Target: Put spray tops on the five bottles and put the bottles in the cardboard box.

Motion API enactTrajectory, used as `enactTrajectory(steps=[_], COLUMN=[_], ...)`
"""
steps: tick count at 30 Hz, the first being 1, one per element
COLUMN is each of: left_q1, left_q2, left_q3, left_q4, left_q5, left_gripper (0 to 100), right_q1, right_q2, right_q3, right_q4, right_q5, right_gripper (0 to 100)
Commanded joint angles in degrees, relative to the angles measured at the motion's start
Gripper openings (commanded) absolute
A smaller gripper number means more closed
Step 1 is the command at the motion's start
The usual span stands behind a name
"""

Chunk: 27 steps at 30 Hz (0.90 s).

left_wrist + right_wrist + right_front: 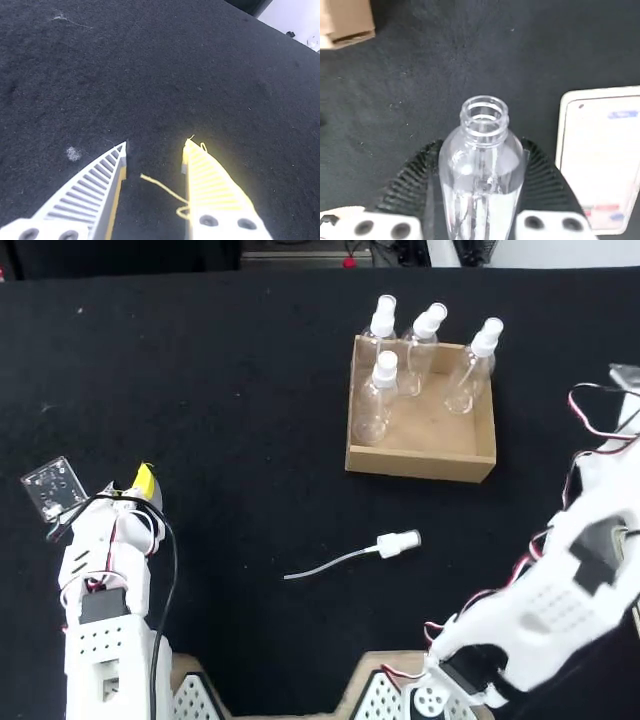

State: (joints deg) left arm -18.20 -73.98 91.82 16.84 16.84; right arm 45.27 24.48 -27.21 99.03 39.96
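The right gripper (482, 146) clasps a clear, uncapped, threaded-neck bottle (482, 170); the left gripper (155, 146) gapes empty. A white spray top (398, 543) with a curved tube lies near the cardboard box (420, 466).

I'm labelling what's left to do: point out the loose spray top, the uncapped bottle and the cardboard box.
loose spray top (399, 543), high view, on its white head.
uncapped bottle (484, 155), right wrist view, on its clear shoulder.
cardboard box (420, 465), high view, on its near wall.
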Motion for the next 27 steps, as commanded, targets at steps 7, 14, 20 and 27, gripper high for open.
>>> enactTrajectory(steps=[7, 14, 20, 27], left_q1=[0.22, 7.16, 24.22, 46.99], left_q2=[-0.79, -0.79, -0.18, -0.18], left_q3=[-1.01, -11.21, -23.87, -23.16], left_q4=[-0.7, 14.77, 31.3, 30.77], left_q5=[-3.87, -10.9, -21.54, -31.47], left_gripper=[18, 18, 18, 18], right_q1=[1.23, -1.14, -2.9, 0.62], right_q2=[-39.6, -55.78, -63.08, -64.13], right_q3=[28.53, 43.56, 45.32, 45.41], right_q4=[-12.84, -16.09, -15.21, -14.33], right_q5=[-1.93, -6.68, -6.59, -2.2], right_gripper=[10.6, 10.6, 10.6, 10.6])
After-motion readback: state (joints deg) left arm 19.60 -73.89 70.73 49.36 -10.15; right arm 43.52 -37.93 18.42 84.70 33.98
